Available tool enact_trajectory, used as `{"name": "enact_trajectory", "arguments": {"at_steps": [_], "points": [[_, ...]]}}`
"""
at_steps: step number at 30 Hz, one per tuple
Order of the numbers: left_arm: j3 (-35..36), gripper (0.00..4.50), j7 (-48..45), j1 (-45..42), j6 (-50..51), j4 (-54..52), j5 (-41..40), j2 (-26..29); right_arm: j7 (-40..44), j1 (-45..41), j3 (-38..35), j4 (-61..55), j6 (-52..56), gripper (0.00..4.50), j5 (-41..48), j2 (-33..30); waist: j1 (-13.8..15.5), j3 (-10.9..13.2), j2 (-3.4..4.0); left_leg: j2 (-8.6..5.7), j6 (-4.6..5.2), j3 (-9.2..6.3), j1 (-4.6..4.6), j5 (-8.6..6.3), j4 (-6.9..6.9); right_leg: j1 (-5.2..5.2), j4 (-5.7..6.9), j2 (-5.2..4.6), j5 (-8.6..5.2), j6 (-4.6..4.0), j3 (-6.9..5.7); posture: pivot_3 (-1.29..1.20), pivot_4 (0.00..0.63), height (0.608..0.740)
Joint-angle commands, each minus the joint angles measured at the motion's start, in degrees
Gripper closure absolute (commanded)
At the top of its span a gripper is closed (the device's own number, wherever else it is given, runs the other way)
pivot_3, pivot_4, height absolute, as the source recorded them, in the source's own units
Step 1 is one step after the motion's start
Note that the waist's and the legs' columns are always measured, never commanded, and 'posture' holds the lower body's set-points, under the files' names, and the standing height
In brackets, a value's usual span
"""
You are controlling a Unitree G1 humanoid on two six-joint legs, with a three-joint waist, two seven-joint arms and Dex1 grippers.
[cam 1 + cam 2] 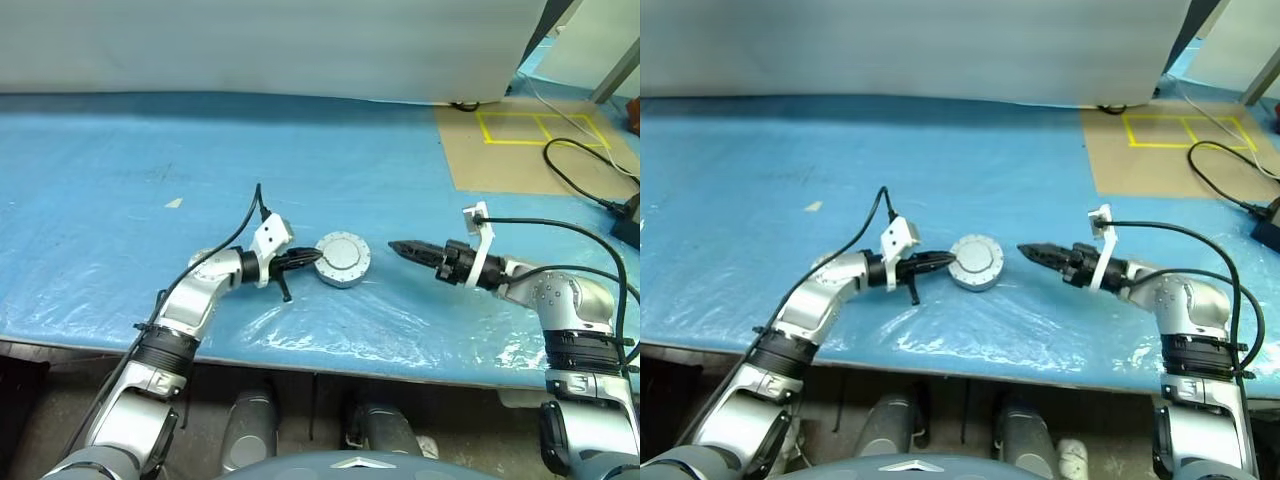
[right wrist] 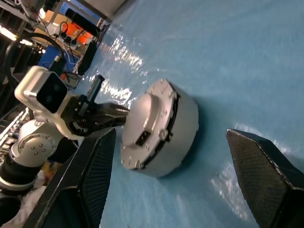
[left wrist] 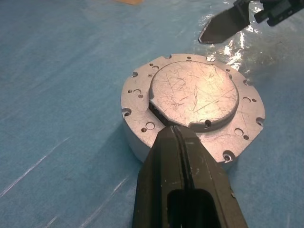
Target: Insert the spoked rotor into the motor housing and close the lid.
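Observation:
The motor housing (image 1: 352,273), a short round silver can, stands on the blue-covered table (image 1: 150,150) between my two arms. The lid (image 1: 342,254), a flat grey disc with a raised round middle, lies on top of it; the left wrist view shows the lid (image 3: 194,95) scratched and ringed with small holes. My left gripper (image 1: 312,259) is shut, its tips (image 3: 176,130) at the lid's left edge, holding nothing. Off to the right my right gripper (image 1: 393,247) points at the housing (image 2: 183,126) with a gap between; its fingers (image 2: 95,166) stand partly open. The spoked rotor is out of view.
A brown board (image 1: 520,145) marked with yellow tape lies at the back right, and black cables (image 1: 580,185) run across it. A white panel (image 1: 270,50) closes off the back. The table's front edge (image 1: 300,360) runs just before my arms.

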Motion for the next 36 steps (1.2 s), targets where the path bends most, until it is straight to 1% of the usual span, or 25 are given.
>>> {"name": "enact_trajectory", "arguments": {"at_steps": [1,3,6,9,13,20,24,25,26,29,31,36], "points": [[-0.64,4.5,-0.35,0.73,1.0,-0.86,-0.03,0.45,-3.78,-0.73,-1.58,-0.44,0.78,0.59,2.02,3.22,-0.1,-0.03,0.08,0.0,-0.03,0.0,0.0,0.02,0.0,-0.01,0.02,0.0,0.0,0.0,0.0,0.0,0.15,0.74],[-0.63,4.5,-0.41,0.47,1.15,-0.9,-0.07,0.53,-5.85,-0.97,-1.76,-0.05,1.47,0.59,2.43,5.44,0.0,-0.04,0.1,-0.01,-0.12,0.0,-0.01,0.07,0.01,-0.01,0.02,-0.01,0.0,0.0,0.0,0.0,0.15,0.74],[-0.47,4.5,-0.43,0.18,1.18,-0.77,-0.11,0.66,-7.71,-0.58,0.86,0.04,1.16,0.59,0.88,7.05,0.0,-0.04,0.1,-0.02,-0.21,0.0,0.0,0.12,0.02,0.01,0.0,-0.02,0.0,0.0,0.0,0.0,0.15,0.74],[-0.43,4.5,-0.3,0.21,1.3,-1.01,-0.07,0.7,-7.94,0.26,3.83,-0.42,1.48,0.59,-0.24,6.99,0.0,-0.04,0.09,-0.02,-0.25,0.0,0.01,0.15,0.01,0.02,0.0,-0.02,0.0,0.0,0.0,0.0,0.15,0.74],[-0.17,4.5,0.09,0.42,1.3,-1.24,-0.06,0.79,-7.09,1.07,5.47,-0.42,1.66,0.59,-0.3,6.24,-0.02,-0.05,0.1,-0.02,-0.27,0.0,0.09,0.15,0.01,0.09,0.0,-0.02,0.0,0.0,0.0,0.0,0.15,0.74],[-0.09,4.5,0.44,0.77,1.13,-1.37,-0.07,0.9,-7.88,-0.56,6.07,0.54,-1.24,0.59,-0.4,9.25,-0.33,-0.06,0.1,-0.01,-0.29,0.0,0.13,0.17,0.02,0.12,0.02,-0.02,0.0,0.0,0.0,0.0,0.15,0.74],[-0.14,4.5,0.62,0.75,1.14,-1.38,0.01,0.88,-10.07,-1.42,3.96,2.62,-4.2,0.59,-0.76,11.49,-0.37,-0.06,0.1,0.0,-0.35,0.0,0.15,0.2,0.01,0.11,0.05,-0.01,0.0,0.0,0.0,0.0,0.15,0.74],[-0.19,4.5,0.65,0.76,1.19,-1.44,0.0,0.85,-10.53,-1.69,3.05,3.59,-4.02,1.0,-0.42,11.57,-0.35,-0.06,0.1,-0.01,-0.35,0.0,0.14,0.2,0.02,0.12,0.04,-0.02,0.0,0.0,0.0,0.0,0.15,0.74],[-0.19,4.5,0.64,0.82,1.23,-1.54,-0.03,0.87,-10.89,-1.85,2.47,4.22,-3.81,1.19,-0.1,11.63,-0.35,-0.06,0.1,-0.01,-0.35,0.0,0.13,0.2,0.03,0.12,0.04,-0.02,0.0,0.0,0.0,0.0,0.15,0.74],[-0.23,4.5,0.63,0.97,1.29,-1.74,-0.06,0.9,-9.73,-1.35,1.19,4.19,-2.5,2.17,1.64,10.46,-0.31,-0.07,0.13,-0.02,-0.35,0.0,0.12,0.2,0.04,0.12,0.04,-0.02,0.0,0.0,0.0,0.0,0.15,0.74],[-0.25,4.5,0.61,1.01,1.3,-1.8,-0.1,0.91,-9.33,-1.04,1.02,4.6,-2.4,2.64,1.79,9.76,-0.13,-0.08,0.14,-0.02,-0.35,0.0,0.12,0.2,0.04,0.12,0.04,-0.02,0.0,0.0,0.0,0.0,0.15,0.74],[-0.33,4.5,0.62,0.66,1.18,-1.42,0.05,0.75,-9.53,-1.01,-1.26,5.86,-1.55,2.64,4.07,9.63,0.16,-0.08,0.13,-0.04,-0.35,-0.01,0.12,0.21,0.09,0.15,0.04,-0.05,0.0,0.0,0.0,0.0,0.15,0.74]]}}
